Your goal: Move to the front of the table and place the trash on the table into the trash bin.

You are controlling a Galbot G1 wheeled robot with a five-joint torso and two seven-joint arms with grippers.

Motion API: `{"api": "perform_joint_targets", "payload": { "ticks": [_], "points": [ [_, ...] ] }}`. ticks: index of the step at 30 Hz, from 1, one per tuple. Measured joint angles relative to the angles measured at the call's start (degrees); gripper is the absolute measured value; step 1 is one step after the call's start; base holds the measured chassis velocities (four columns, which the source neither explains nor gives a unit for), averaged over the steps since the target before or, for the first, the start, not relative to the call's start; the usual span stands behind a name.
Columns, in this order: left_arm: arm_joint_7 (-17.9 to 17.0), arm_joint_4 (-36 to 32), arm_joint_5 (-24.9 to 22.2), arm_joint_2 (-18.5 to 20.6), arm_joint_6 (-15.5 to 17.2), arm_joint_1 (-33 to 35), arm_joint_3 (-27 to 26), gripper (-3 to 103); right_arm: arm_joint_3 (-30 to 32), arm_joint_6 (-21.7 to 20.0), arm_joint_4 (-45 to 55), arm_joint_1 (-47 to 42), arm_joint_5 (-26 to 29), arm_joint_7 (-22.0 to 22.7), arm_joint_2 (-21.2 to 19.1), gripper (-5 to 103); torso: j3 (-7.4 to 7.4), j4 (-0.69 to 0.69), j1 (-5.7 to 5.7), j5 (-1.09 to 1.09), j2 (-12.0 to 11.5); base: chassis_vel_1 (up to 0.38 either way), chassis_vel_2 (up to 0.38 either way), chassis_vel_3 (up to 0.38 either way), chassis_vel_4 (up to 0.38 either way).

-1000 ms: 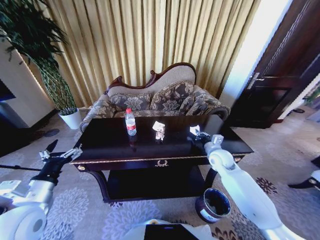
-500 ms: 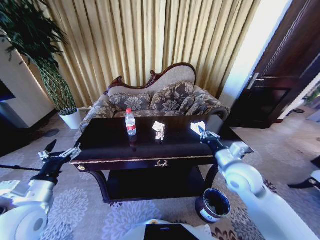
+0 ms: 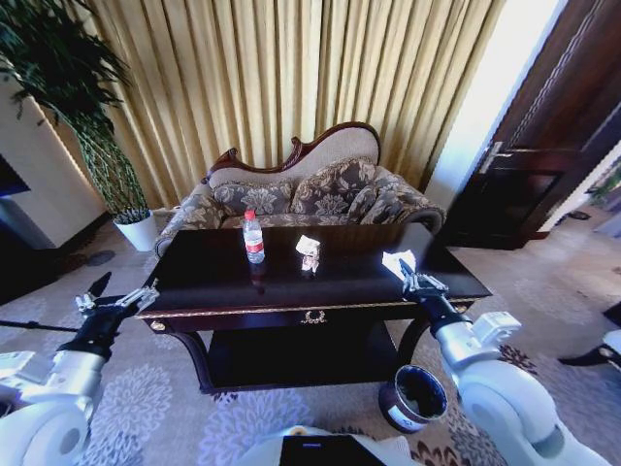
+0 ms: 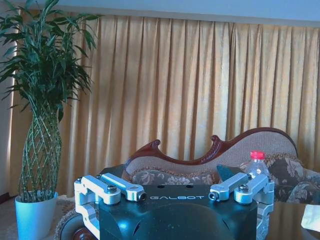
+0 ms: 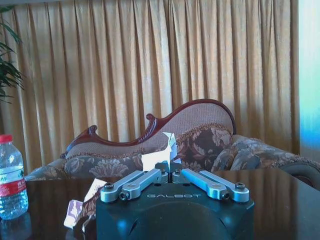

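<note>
My right gripper (image 3: 411,275) has its fingers pinched together on a white scrap of paper (image 3: 397,262), held above the table (image 3: 223,282) near its right front corner. In the right wrist view the paper (image 5: 161,156) sticks up from between the closed fingertips. My left gripper (image 3: 118,297) hangs off the table's left front corner with its fingers spread apart, touching nothing. "GALBOT" is printed on both gripper bodies in the wrist views. A bottle (image 3: 253,238) with a red cap and red label stands upright about midway between the table's front and back edges, left of centre; I cannot read the label. A second crumpled paper (image 3: 309,252) lies just right of it. The bin (image 3: 413,398) sits on the carpet below the table's right front corner, beside my right arm. A sofa (image 3: 301,194) stands behind the table, a potted plant (image 3: 97,136) to its left
</note>
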Motion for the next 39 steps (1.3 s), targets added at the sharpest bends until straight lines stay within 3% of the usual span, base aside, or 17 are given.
{"api": "perform_joint_targets", "payload": {
  "ticks": [18, 22, 23, 39],
  "points": [
    [0.00, -1.10, -0.22, -0.79, 0.09, 0.07, -0.04, 100, -1.12, 0.01, -0.33, -1.63, -3.37, -0.30, 2.55, 0, -0.01, -0.01, -0.02, 0.00, 0.01, 0.136, -0.134, -0.139, 0.136],
    [0.00, -1.14, -0.23, -0.89, 0.06, 0.08, -0.03, 100, -1.44, 0.02, -0.34, -1.68, -4.81, -0.63, 2.66, 0, -0.01, -0.01, -0.02, 0.00, 0.01, 0.172, -0.122, -0.156, 0.142],
    [0.01, -1.15, -0.24, -1.07, 0.00, 0.11, -0.03, 100, -1.72, 0.52, -0.69, -1.65, -7.31, -2.27, 2.80, 0, -0.02, -0.01, -0.04, 0.00, 0.03, 0.070, -0.061, -0.072, 0.107],
    [0.06, -1.19, -0.25, -1.18, -0.07, 0.19, -0.03, 100, -1.95, 0.86, -1.86, -1.26, -8.16, -3.08, 2.80, 0, 0.01, 0.00, 0.02, 0.00, -0.02, 0.025, -0.024, -0.025, 0.039]
  ]
}}
